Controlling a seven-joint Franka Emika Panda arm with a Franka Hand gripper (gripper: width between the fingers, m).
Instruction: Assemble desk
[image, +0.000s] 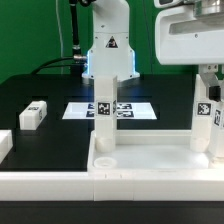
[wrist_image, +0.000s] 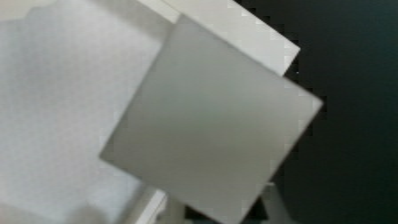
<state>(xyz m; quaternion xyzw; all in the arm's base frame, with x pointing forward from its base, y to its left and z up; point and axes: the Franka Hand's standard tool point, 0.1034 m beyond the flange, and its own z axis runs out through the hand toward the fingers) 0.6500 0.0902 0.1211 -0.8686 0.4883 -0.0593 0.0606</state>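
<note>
The white desk top (image: 150, 156), a rimmed tray with corner sockets, lies at the front of the black table. One tagged white leg (image: 103, 116) stands upright in its far corner on the exterior view's left. My gripper (image: 210, 92) comes down at the exterior view's right and is shut on nothing beside the top of a second tagged leg (image: 205, 120), standing upright at the tray's far right corner. In the wrist view that leg's flat grey face (wrist_image: 214, 120) fills the middle, tilted, over the white desk top (wrist_image: 63, 110); my fingers are hidden there.
A loose tagged leg (image: 33, 115) lies on the table at the exterior view's left, another white piece (image: 4, 145) at the far left edge. The marker board (image: 135, 110) lies behind the tray. A long white rail (image: 50, 186) runs along the front. The robot base (image: 108, 50) stands behind.
</note>
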